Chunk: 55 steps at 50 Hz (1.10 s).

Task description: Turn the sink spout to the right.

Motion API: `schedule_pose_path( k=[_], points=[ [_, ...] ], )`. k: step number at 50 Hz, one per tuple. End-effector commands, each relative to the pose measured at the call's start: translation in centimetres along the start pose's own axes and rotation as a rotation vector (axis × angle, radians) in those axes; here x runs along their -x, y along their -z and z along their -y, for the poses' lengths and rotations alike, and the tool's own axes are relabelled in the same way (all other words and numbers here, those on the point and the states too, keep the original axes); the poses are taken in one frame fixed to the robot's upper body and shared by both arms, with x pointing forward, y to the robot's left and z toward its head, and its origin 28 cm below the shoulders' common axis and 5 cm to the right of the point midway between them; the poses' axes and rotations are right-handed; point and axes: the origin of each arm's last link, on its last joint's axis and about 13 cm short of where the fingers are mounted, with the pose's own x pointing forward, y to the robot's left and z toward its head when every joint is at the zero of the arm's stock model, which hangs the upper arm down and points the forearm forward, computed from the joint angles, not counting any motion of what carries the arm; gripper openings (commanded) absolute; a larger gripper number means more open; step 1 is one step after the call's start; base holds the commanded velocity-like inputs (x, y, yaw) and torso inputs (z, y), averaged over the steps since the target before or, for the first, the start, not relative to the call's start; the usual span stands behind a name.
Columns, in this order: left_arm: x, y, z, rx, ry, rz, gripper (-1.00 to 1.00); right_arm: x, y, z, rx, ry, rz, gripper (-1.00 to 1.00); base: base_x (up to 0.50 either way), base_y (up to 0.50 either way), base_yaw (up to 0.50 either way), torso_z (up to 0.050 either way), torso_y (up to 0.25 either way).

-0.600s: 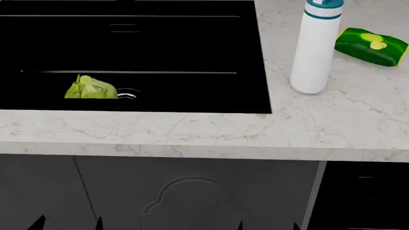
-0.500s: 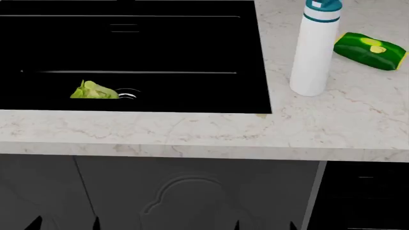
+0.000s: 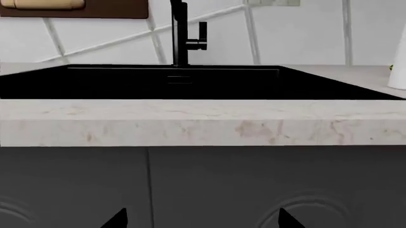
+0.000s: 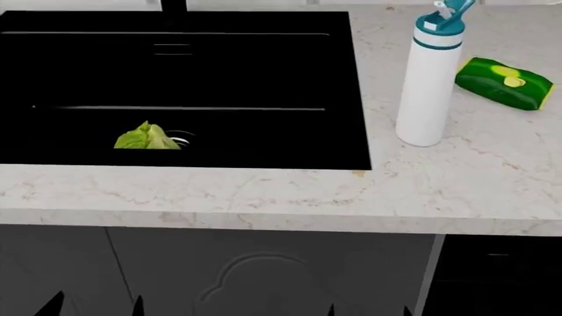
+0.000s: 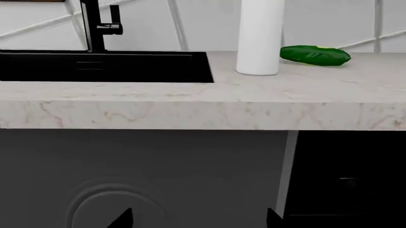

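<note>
The sink spout is a matte black column behind the sink, with a small upright lever on a side stem. It also shows in the right wrist view. In the head view only its base shows at the top edge. The black sink is set in pale marble counter. My left gripper and right gripper are both open and empty. They hang low in front of the grey cabinet doors, far below and short of the spout. Only their fingertips show.
A green leafy piece lies in the basin beside the chrome drain ring. A tall white bottle with a teal cap and a green packet stand on the counter right of the sink. The counter's front edge is beyond the grippers.
The head view has shifted so the sink and counter sit lower in the picture, and the spout's base now shows. The leafy piece sits a little further right. The grippers stay low.
</note>
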Motion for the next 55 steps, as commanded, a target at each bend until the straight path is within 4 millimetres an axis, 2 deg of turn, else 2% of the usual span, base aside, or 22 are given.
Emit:
schedule_pose_path(
  k=[1, 25, 31, 42, 55],
  points=[
    [0.0, -0.1, 0.0, 0.005, 0.013, 0.006, 1.0, 0.0, 0.1, 0.0, 0.004, 0.005, -0.001, 1.0, 0.0, 0.0, 0.0, 0.05, 0.0],
    [0.3, -0.2, -0.1, -0.025, -0.016, 0.021, 1.0, 0.1, -0.3, 0.2, -0.004, 0.029, 0.005, 1.0, 0.0, 0.0, 0.0, 0.05, 0.0],
    [0.8, -1.0, 0.0, -0.041, -0.035, 0.034, 1.0, 0.3, -1.2, 0.3, 0.004, 0.017, 0.009, 1.0, 0.0, 0.0, 0.0, 0.007, 0.0],
    [0.8, -3.7, -0.4, -0.065, -0.066, 0.094, 1.0, 0.1, -5.0, 0.8, 0.042, 0.01, 0.075, 1.0, 0.0, 0.0, 0.0, 0.0, 0.0],
    [0.6, -8.0, -0.4, -0.082, -0.082, 0.176, 1.0, -0.1, -7.7, 0.9, 0.061, 0.009, 0.13, 1.0, 0.0, 0.0, 0.0, 0.0, 0.0]
  ],
)
